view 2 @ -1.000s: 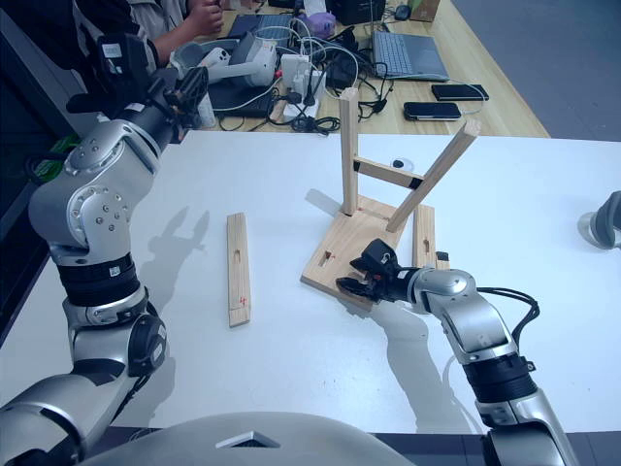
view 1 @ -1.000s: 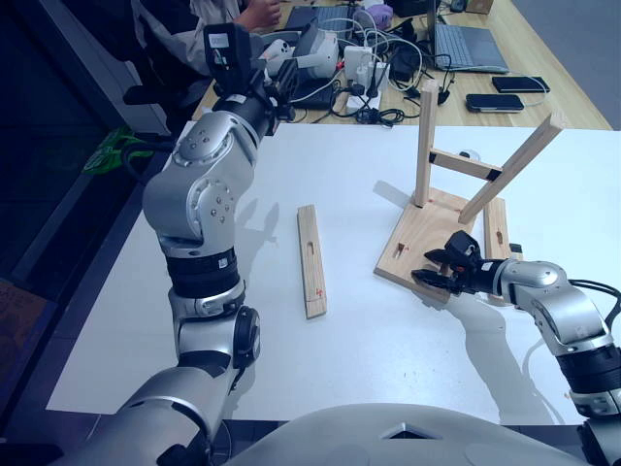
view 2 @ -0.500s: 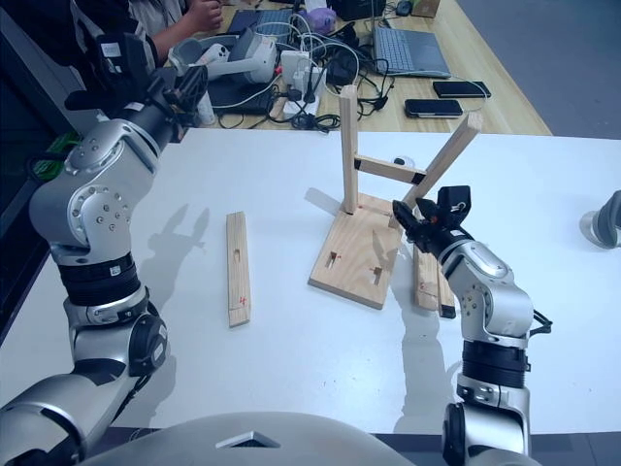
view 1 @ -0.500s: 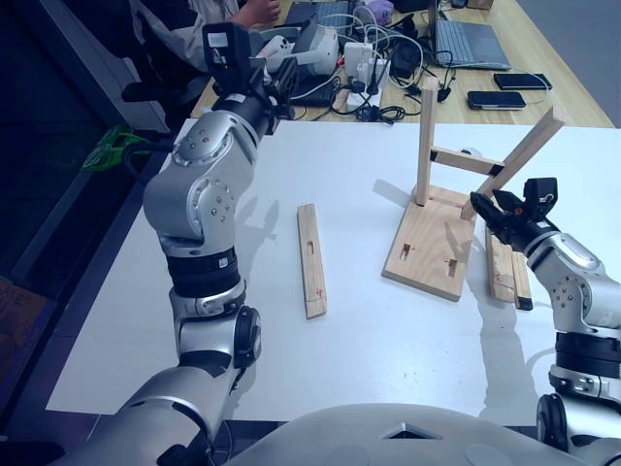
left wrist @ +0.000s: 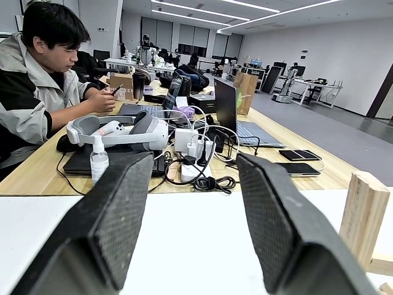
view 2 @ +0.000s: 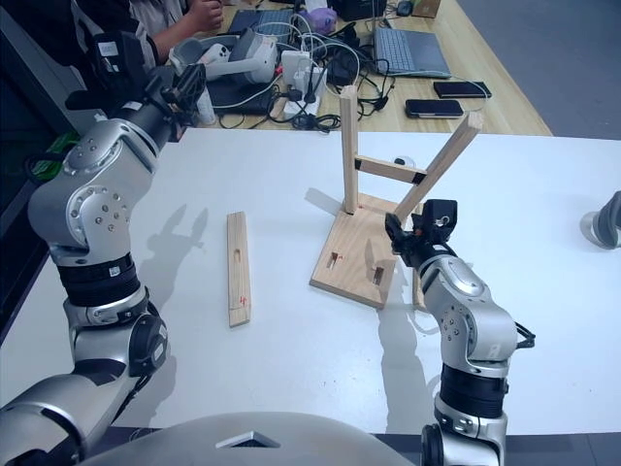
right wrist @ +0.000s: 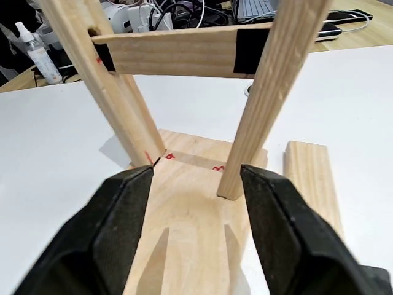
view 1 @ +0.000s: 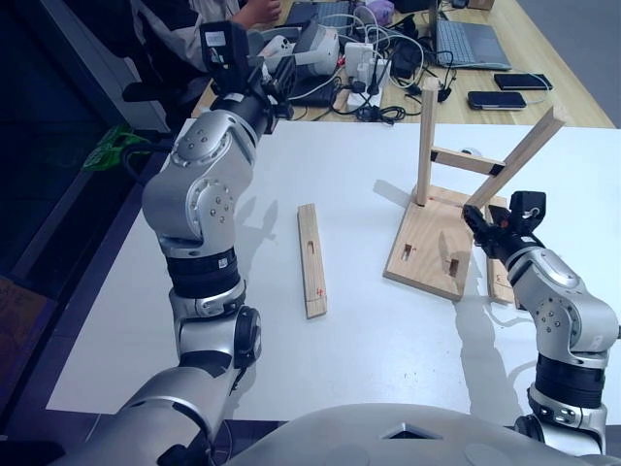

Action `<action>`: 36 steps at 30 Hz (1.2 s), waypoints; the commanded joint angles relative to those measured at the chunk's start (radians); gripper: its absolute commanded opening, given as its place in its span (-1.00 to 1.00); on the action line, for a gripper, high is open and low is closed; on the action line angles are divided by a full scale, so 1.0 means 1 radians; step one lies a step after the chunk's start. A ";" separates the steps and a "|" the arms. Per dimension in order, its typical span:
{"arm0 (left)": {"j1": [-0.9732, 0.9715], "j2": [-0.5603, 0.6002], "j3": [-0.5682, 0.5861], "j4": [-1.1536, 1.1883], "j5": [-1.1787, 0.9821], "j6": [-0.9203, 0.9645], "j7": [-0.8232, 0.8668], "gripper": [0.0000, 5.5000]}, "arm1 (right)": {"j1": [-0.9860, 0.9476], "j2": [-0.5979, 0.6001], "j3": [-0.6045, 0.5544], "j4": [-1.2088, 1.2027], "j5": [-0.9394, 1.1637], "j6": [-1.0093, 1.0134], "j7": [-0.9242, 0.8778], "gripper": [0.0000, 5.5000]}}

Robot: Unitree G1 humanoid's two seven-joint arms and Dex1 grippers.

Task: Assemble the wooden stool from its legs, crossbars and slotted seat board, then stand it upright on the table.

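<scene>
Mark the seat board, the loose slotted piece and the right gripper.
seat board (view 1: 429, 254): left eye view, bare face between its slots.
loose slotted piece (view 1: 310, 262): left eye view, mid-length.
right gripper (right wrist: 196, 184): right wrist view, at the fingertips.

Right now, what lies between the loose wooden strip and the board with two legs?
Nothing: bare white table separates the loose strip and the seat board, as both eye views show.

Pale raw-wood seat board (view 1: 427, 274) and legs (view 1: 424, 146); smooth matt white table (view 1: 369, 340).
</scene>
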 commanded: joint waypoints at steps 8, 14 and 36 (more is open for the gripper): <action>0.001 -0.014 -0.018 -0.007 0.003 0.013 0.004 -0.08 | -0.254 0.018 -0.028 0.427 -0.048 -0.174 0.003 -0.03; 0.150 -0.043 -0.018 -0.139 -0.012 0.102 0.033 -0.08 | -0.231 0.064 0.039 0.346 0.010 -0.073 0.080 -0.03; 0.142 0.424 -0.413 0.016 0.024 0.141 -0.531 -0.08 | -0.208 -0.450 0.313 0.362 -0.061 -0.077 0.691 -0.03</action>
